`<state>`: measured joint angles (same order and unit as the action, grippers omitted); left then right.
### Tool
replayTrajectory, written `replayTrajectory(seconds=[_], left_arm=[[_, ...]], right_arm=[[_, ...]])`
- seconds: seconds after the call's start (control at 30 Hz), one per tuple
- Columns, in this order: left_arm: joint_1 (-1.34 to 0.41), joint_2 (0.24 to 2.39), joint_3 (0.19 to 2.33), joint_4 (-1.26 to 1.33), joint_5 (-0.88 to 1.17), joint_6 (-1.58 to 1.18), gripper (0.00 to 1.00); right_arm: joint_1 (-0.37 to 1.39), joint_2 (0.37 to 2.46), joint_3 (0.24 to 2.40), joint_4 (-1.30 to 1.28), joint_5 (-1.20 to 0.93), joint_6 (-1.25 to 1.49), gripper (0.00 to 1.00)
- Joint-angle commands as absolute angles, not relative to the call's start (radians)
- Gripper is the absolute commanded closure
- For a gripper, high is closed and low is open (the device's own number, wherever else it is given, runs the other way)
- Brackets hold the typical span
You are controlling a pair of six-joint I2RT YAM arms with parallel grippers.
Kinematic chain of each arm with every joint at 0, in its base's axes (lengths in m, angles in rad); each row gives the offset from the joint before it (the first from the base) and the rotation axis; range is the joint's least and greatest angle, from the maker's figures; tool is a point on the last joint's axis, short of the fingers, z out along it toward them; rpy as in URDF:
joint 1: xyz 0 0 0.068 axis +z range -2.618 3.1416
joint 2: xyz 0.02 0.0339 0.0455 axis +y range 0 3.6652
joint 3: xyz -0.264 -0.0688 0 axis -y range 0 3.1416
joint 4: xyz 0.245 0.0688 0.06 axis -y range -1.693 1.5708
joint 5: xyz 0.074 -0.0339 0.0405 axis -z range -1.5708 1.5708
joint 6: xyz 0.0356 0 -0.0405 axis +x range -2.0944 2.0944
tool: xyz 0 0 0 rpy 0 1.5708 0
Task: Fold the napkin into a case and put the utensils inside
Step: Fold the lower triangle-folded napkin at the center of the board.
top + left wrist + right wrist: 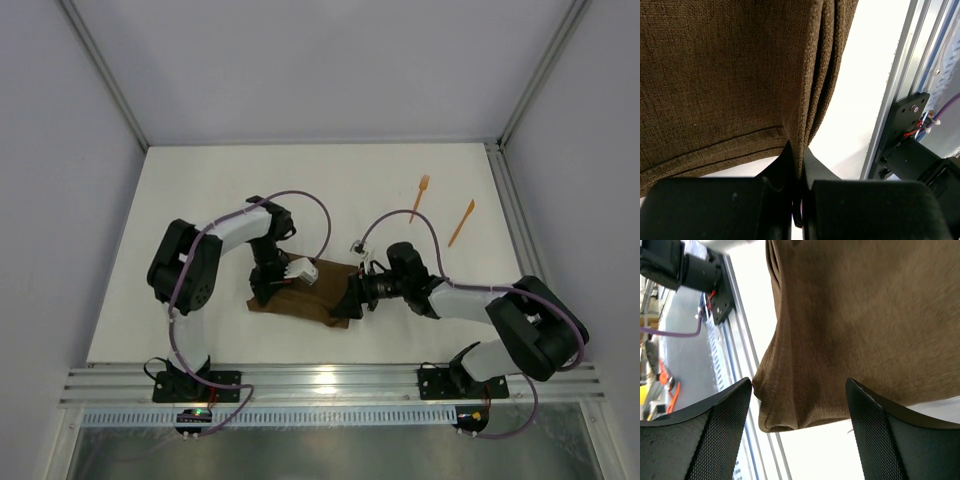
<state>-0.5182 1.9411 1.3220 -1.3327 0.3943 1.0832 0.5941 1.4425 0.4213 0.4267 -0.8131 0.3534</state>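
Starting at the near edge, a metal rail (pixel 330 385) was seen running across the front; just beyond it, on the white surface (pixel 200 200), the napkin (pixel 305 298) was laid as a broad, partly layered brown cloth, roughly midway between the two arms. The cloth's left end was pinched by the left fingers (pixel 715 210), which were pressed together on several stacked layers of cloth at a folded edge; a stitched hem was shown running across the cloth above them. At the cloth's right end the right fingers (pixel 700 440) were spread wide; a rounded folded corner of the cloth was seen between them, gripped by neither; whether it brushed one finger could not be told. Farther back and to the right, well apart from the napkin, the orange fork (pixel 419 198) was seen on the surface with its tines pointing away; near it, closer to the right edge, the plain pointed utensil (pixel 461 222) was seen; both were outside the cloth.
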Motion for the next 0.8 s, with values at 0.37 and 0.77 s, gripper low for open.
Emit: replayTrajectory(seconds=[0.37, 0.77], left_arm=[[-0.506, 1.954, 1.354, -1.413, 0.428, 1.126, 1.00], [-0.505, 1.974, 1.381, -1.431, 0.431, 1.123, 1.00]], right_arm=[[0.696, 1.265, 0.457, 0.292, -0.595, 0.169, 0.20], [0.871, 1.276, 0.456, 0.253, -0.382, 0.058, 0.19]])
